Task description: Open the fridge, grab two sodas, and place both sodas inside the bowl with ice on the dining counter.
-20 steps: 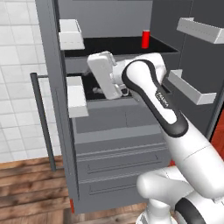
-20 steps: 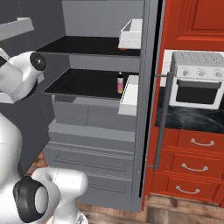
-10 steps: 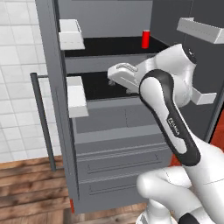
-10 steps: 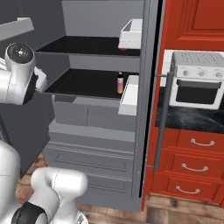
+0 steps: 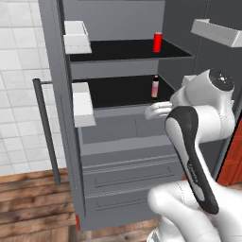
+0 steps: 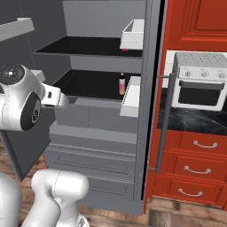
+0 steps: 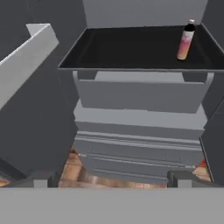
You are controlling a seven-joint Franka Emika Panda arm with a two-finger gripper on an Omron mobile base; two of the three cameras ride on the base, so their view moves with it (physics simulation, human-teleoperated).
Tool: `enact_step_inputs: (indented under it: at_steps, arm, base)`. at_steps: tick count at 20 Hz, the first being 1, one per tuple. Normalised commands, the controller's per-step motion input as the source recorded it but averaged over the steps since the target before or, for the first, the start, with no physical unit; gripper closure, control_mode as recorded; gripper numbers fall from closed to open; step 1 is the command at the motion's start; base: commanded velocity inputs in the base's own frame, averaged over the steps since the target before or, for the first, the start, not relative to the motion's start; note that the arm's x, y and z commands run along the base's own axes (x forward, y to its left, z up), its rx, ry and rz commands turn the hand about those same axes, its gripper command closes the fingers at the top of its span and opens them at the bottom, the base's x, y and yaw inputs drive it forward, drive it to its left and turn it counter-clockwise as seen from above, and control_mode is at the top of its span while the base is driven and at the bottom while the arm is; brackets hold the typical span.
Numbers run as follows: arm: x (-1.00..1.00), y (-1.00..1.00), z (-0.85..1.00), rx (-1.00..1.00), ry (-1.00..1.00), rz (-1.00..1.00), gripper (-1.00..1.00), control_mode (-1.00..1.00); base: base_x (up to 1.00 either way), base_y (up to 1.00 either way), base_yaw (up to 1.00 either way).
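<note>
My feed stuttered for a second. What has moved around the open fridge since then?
The arm swung rightward across the fridge front; its hand now sits lower, before the lower shelf. The gripper has empty jaws wide apart, nothing taken or released. The red soda on the upper shelf, the small bottle below and the doors are unchanged.

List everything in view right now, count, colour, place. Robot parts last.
fridge: 1, grey, both doors open, drawers below
soda: 1 visible, red, upper shelf
bottle: 1, pinkish with dark cap, lower shelf
door bins: white, on both open doors
toaster oven: 1, white, on black counter right of fridge
cabinets: red, right of fridge
gripper: 1, open, empty, facing the drawers below the lower shelf
</note>
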Motion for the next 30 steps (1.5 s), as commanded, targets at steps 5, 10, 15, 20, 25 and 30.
enact_step_inputs:
  at_steps: [5, 10, 15, 20, 25, 30]
  arm:
    - [-0.17, -0.42, -0.53, -0.3, 0.0, -0.01, -1.0, -1.0]
    - [0.0, 0.0, -0.14, -0.04, 0.01, -0.01, -1.0, -1.0]
    - [0.05, 0.01, -0.04, 0.0, 0.0, -0.04, -1.0, -1.0]
    - [0.0, 0.0, 0.0, 0.0, 0.0, 0.0, -1.0, 1.0]
    - [0.0, 0.0, 0.0, 0.0, 0.0, 0.0, -1.0, 1.0]
    - [0.0, 0.0, 0.0, 0.0, 0.0, 0.0, -1.0, 1.0]
  base:
    - [0.0, 0.0, 0.0]
    - [0.0, 0.0, 0.0]
    - [0.0, 0.0, 0.0]
    - [0.31, 0.15, -0.14]
    - [0.38, 0.32, -0.17]
    - [0.54, 0.2, -0.06]
